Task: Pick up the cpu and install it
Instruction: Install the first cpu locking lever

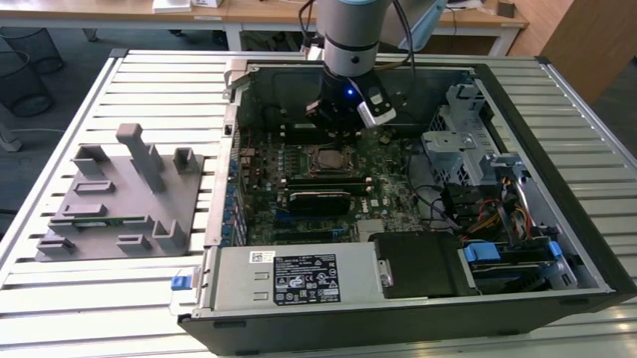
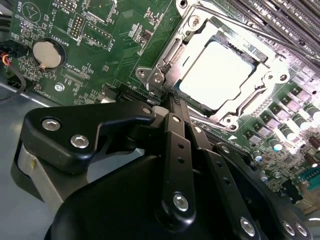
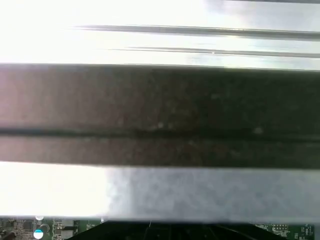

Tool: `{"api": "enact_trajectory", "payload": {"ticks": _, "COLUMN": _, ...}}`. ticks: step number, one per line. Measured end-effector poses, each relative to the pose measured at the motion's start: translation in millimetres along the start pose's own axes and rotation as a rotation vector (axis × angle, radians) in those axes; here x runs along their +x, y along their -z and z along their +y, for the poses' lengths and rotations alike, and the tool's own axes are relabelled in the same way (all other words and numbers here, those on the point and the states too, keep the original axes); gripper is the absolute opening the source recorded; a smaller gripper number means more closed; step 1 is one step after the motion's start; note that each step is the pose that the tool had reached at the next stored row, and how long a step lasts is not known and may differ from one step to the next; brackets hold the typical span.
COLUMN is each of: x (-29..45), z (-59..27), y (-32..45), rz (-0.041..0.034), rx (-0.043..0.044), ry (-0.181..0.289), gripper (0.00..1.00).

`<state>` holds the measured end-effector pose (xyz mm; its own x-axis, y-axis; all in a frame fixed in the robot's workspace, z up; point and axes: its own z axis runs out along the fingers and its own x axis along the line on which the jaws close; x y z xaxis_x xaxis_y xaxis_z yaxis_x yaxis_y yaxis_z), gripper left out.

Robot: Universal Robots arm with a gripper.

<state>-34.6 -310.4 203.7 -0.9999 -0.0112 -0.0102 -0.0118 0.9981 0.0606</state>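
Where slatted metal table [image 1: 119, 89] bears open computer case [image 1: 557, 246], cpu [image 2: 220, 75] in socket

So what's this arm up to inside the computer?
A single robot arm is reaching down into an open computer case that lies on a slatted table. Its gripper hangs just beside the motherboard's socket frame. The cpu, the pale square chip, already sits inside that frame, and the gripper isn't carrying anything. The jaws are closed. A grey parts holder stands on the table at the exterior view's left.
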Motion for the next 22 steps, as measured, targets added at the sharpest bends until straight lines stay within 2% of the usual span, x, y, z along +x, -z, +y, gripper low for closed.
{"api": "enact_trajectory", "payload": {"ticks": 8, "x": 12.9, "z": 0.3, "y": 0.3, "rz": 0.0001, "rx": -0.0015, "ry": 0.001, "gripper": 0.11}}
{"api": "enact_trajectory", "payload": {"ticks": 22, "x": 12.5, "z": 7.3, "y": -0.1, "rz": 0.003, "rx": -0.0019, "ry": 0.047, "gripper": 0.11}}
